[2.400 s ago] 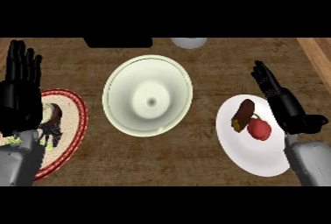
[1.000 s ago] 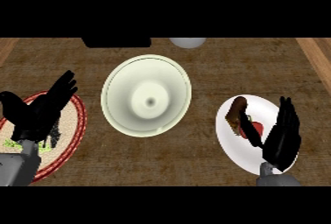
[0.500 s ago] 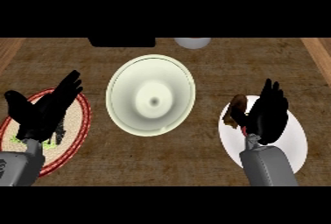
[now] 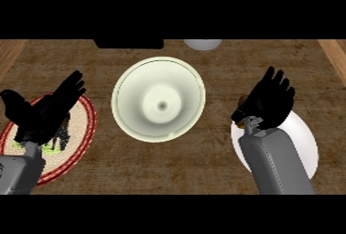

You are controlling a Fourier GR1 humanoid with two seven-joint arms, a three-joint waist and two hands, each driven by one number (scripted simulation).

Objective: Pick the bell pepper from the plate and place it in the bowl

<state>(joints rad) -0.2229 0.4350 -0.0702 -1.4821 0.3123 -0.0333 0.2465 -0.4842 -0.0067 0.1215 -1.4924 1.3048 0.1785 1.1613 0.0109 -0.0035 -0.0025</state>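
A pale green bowl point(image 4: 161, 105) sits in the middle of the brown counter. To its right lies a white plate point(image 4: 300, 144). My right hand point(image 4: 270, 103) hovers flat over the plate's upper left part with its fingers straight, pointing away from me. Hand and forearm hide the bell pepper; only a brown sliver of food point(image 4: 240, 99) peeks out beside the thumb. My left hand point(image 4: 46, 113) is open at the left, above a red-rimmed plate.
The red-rimmed woven plate point(image 4: 82, 137) at the left carries a dark and green print. A black object point(image 4: 128, 44) and a white round thing point(image 4: 201, 44) stand along the far edge. Wooden borders point(image 4: 335, 51) frame both sides of the counter.
My right hand has moved forward and left over the white plate, and the red pepper it once left visible is now covered. My left hand turned from pointing straight ahead to angling inward over its plate.
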